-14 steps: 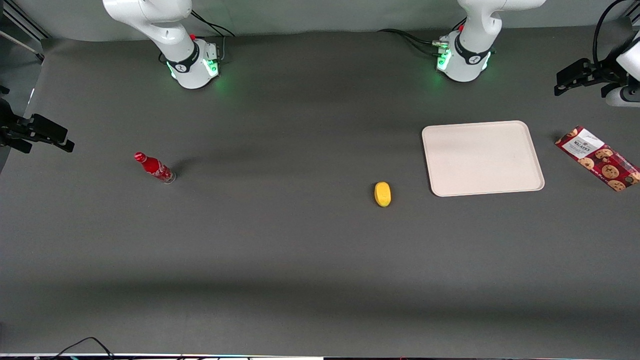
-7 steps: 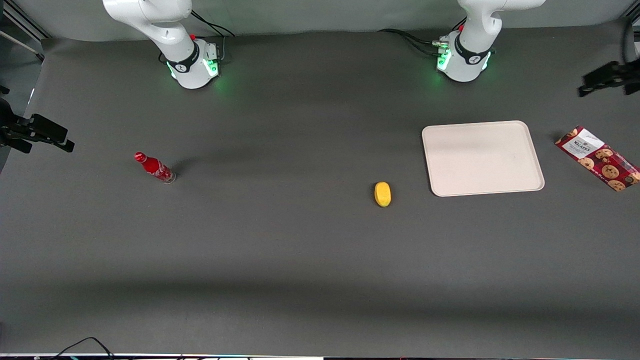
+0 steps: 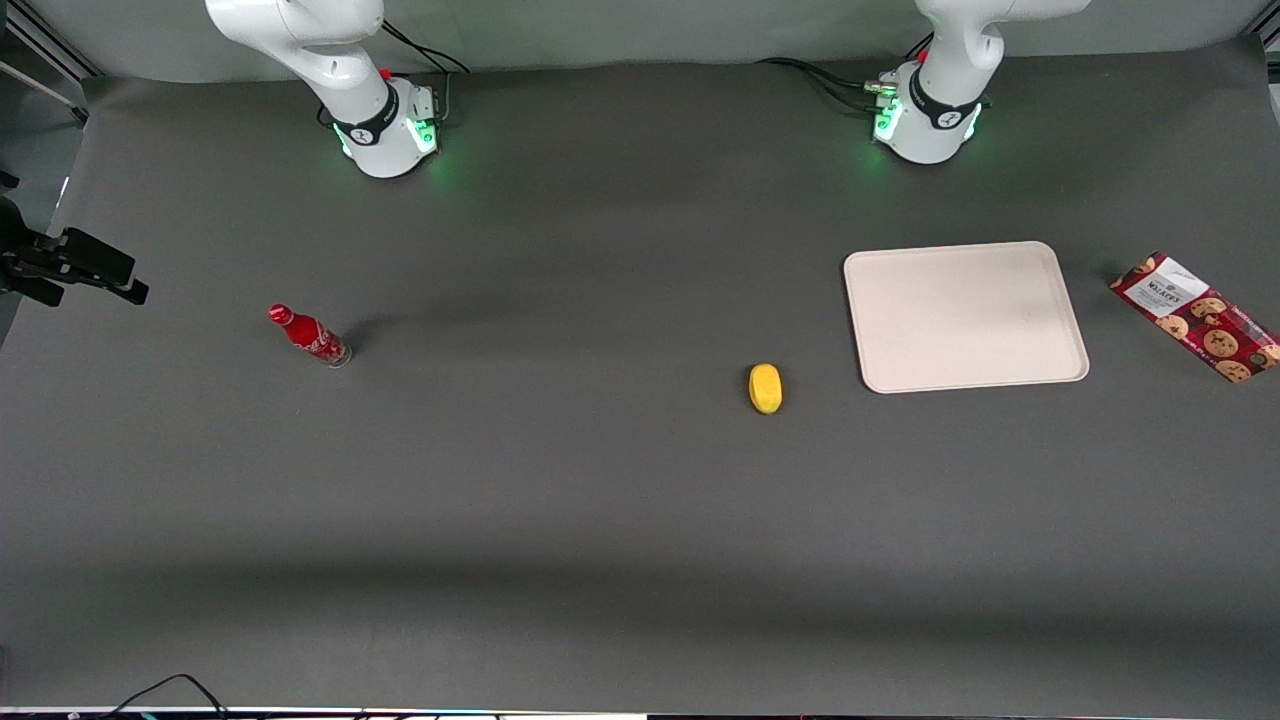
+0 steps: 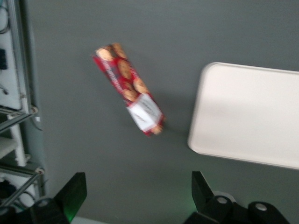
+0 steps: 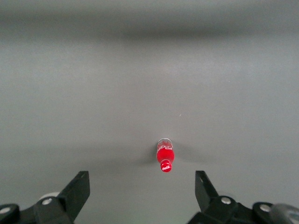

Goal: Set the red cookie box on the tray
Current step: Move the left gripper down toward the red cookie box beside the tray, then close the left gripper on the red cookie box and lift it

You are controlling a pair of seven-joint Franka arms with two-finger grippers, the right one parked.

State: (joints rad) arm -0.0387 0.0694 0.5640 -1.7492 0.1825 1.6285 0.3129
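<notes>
Dark grey tabletop (image 3: 600, 500), mostly bare

Pincer (image 4: 135, 196) spread wide, hovering high over red cookie box (image 3: 1195, 316), which lies flat at tray's (image 3: 965, 375) 3 o'clock; yellow lemon-ish thing (image 3: 765, 388), red bottle (image 3: 308, 335) elsewhere.

Red cookie box (image 3: 1196, 316): white label at one end, dark print, illegible. Small red bottle (image 3: 309, 336): white script, illegible. No other markings readable.

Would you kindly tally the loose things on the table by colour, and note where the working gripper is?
Red: 2, the cookie box and a bottle
Yellow: 1, a lemon
Cream: 1, the tray
Total: 4
The gripper hangs open above the table near the box.
</notes>
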